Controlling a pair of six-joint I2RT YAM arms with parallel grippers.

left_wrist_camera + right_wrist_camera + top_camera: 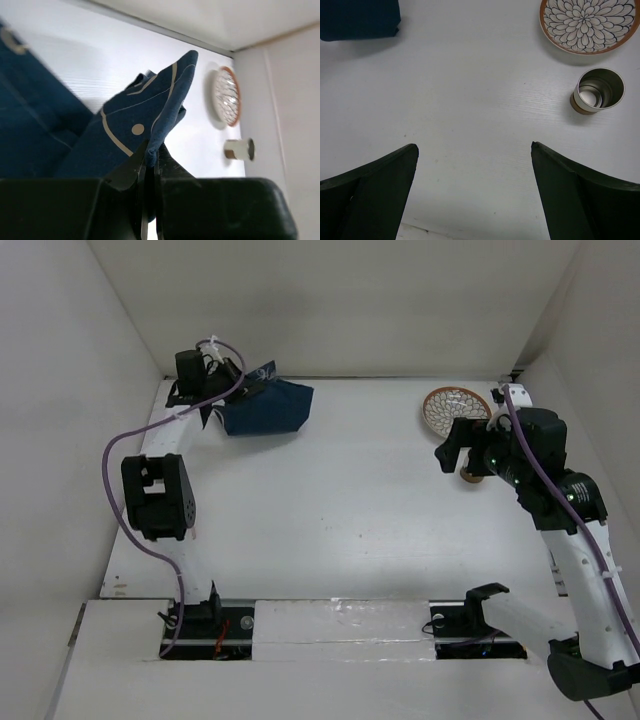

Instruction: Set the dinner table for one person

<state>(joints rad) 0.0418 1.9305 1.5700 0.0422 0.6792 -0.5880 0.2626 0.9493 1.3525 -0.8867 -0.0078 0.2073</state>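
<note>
The plain, matte white dinner table (330,510) spreads beneath both arms. At its far left corner the left gripper (150,159) pinches a fold of navy placemat (145,115); the right gripper (475,150) hangs wide open near a patterned plate (590,25) and metal cup (598,90).

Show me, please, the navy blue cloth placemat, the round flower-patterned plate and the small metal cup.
navy blue cloth placemat (272,410): top view, middle of the cloth.
round flower-patterned plate (590,20): right wrist view, centre of the pattern.
small metal cup (610,86): right wrist view, inner wall.
</note>
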